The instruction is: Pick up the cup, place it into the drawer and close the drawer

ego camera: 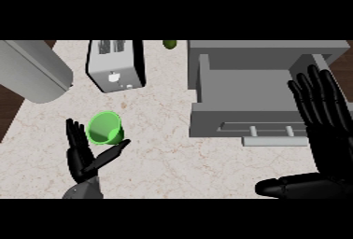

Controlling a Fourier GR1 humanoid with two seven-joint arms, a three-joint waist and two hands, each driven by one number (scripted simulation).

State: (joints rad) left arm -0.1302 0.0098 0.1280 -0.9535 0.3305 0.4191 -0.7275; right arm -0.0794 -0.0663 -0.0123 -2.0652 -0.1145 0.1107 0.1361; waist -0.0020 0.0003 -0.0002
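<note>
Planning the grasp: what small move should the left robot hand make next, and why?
Probably curl the left robot hand round the cup: it sits between the straight fingers and thumb, ungripped, and the drawer is already open.

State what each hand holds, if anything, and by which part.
Nothing is gripped. The left hand is open, the green cup between its thumb and fingers; the right hand is open, empty.

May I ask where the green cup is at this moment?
In the head view, the green cup sits left of centre, between the thumb and fingers of the left robot hand, below the toaster and left of the open drawer.
</note>
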